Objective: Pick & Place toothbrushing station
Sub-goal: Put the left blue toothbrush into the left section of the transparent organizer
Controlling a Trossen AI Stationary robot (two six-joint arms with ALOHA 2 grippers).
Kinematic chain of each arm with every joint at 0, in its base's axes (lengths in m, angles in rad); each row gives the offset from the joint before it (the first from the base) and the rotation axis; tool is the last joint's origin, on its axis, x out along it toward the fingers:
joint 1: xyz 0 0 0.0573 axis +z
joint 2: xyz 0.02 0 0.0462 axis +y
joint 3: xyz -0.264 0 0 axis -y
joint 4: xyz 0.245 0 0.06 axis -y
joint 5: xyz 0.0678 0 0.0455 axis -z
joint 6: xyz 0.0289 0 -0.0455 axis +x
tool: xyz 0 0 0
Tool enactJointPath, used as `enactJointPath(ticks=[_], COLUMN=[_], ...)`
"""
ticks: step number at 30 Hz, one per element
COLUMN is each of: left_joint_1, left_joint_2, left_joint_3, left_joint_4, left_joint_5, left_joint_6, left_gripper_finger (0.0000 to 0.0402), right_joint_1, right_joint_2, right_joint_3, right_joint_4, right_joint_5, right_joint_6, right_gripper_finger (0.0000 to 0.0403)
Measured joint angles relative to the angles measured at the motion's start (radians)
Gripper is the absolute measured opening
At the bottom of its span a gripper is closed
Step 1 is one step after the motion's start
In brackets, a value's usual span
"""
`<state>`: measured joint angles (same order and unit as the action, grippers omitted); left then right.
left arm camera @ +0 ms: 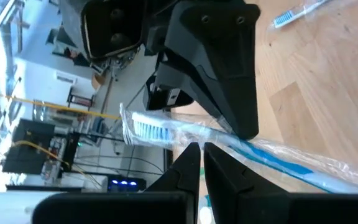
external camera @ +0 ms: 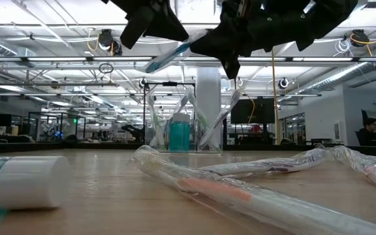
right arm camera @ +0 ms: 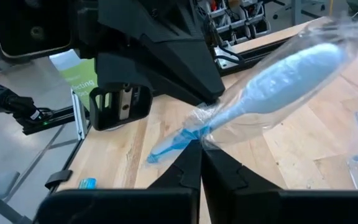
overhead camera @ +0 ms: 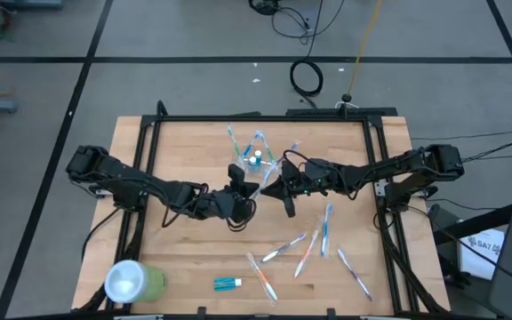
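**Two grips on one wrapped brush: a tug could tear or drop it**

Both arms meet above the middle of the desk [overhead camera: 185,258], just in front of the clear cup [overhead camera: 254,160], which stands near the desk's far edge with several brushes and two small bottles already in it. The left gripper [left arm camera: 197,152] and right gripper [right arm camera: 199,149] each have their jaws pinched tight on the same wrapped toothbrush [right arm camera: 278,81], held in the air between them. If they pull apart unevenly, the wrapper may rip and the brush fall. If one lets go early, the brush could swing down and knock the cup over. Loose brushes [overhead camera: 314,244] lie nearer the front.
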<state>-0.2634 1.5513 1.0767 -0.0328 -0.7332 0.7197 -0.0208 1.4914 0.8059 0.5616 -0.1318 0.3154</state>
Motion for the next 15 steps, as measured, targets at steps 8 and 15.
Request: enactJointPath(ticks=[8,15], left_joint_1=[0.0,0.0], left_joint_2=[0.0,0.0], left_joint_3=[0.0,0.0], left_joint_4=[-0.091,-0.168], left_joint_5=[0.0,-0.067], left_joint_6=[-0.123,-0.24], left_gripper_finger=[0.0026,0.0027], right_joint_1=[0.0,-0.01], right_joint_2=[0.0,0.0], right_joint_3=[0.0,0.0], right_joint_4=[-0.011,-0.02], right_joint_5=[0.0,0.0], right_joint_6=[-0.021,-0.026], right_gripper_finger=[0.0,0.0])
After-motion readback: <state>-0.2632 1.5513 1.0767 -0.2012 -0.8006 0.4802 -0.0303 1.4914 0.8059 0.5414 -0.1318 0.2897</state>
